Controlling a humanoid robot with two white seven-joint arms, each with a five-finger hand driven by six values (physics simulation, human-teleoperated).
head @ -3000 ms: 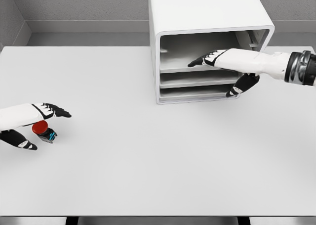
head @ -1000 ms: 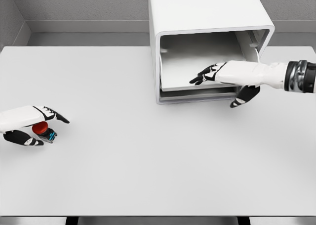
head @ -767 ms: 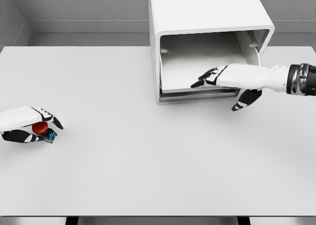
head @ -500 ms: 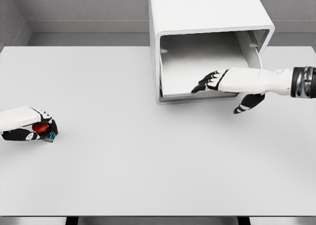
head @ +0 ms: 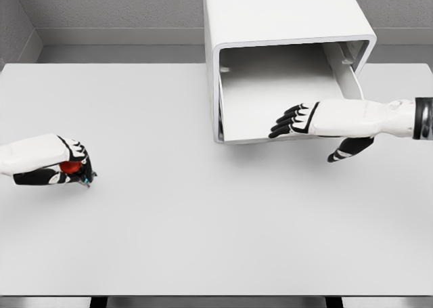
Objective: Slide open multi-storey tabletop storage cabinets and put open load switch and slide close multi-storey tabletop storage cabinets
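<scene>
Red shows between the curled fingers of the left hand, which grips the load switch. The right hand, fingers loosely extended and holding nothing, rests over the drawer of the cabinet. Judged step: drawer opening; next, the switch must cross rightward to it.

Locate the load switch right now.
Head view, far left: the red load switch sits gripped in the left robot hand, over the table, far from the cabinet.

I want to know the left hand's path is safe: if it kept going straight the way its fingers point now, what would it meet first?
The left hand, shut on the load switch, points rightward across the bare table. That line looks free; it seems to pass in front of the cabinet, though depth is unclear.
</scene>
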